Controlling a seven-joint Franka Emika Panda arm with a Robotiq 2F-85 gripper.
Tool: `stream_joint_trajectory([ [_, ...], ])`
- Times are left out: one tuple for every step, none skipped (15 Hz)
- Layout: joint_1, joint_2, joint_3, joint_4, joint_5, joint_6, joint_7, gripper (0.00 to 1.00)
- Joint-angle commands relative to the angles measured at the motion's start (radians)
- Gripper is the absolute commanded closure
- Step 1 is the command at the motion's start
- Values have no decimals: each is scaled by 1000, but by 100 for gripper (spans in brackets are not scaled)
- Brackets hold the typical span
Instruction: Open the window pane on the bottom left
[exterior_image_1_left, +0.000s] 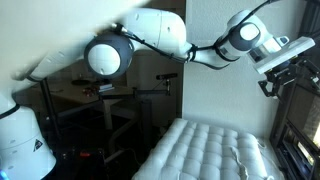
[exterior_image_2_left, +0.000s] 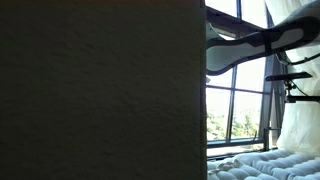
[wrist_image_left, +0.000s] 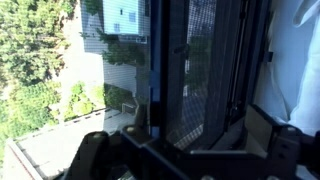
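In the wrist view my gripper (wrist_image_left: 190, 160) is open, with its two fingers wide apart at the bottom corners. Between and just beyond them stands the thin black frame of the small window pane (wrist_image_left: 195, 85), with a mesh-like surface behind the glass; I cannot tell whether it is ajar. Trees and a building show outside to its left. In both exterior views the arm reaches to the window, with the gripper (exterior_image_1_left: 283, 68) at the right edge in one and hidden behind the dark wall in the other. I cannot tell whether a finger touches the frame.
A white quilted mattress (exterior_image_1_left: 205, 150) lies below the arm. A white curtain (exterior_image_2_left: 298, 110) hangs at the window's right side, also in the wrist view (wrist_image_left: 295, 60). A dark wall (exterior_image_2_left: 100, 90) blocks most of an exterior view. A desk (exterior_image_1_left: 95, 95) stands behind.
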Motion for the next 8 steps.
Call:
stream_joint_trajectory([
  [-12, -11, 25, -17, 14, -7, -44, 0],
  [-12, -10, 26, -17, 10, -9, -46, 0],
  [-12, -12, 29, -18, 14, -19, -41, 11],
  [-11, -10, 25, -16, 10, -17, -35, 26],
  [-10, -10, 21, -16, 8, -20, -29, 32],
  [-11, -10, 23, -17, 8, -14, -31, 42],
  [-10, -9, 17, -17, 3, -12, -22, 49],
  [-7, -11, 11, -18, -4, -13, -20, 58],
])
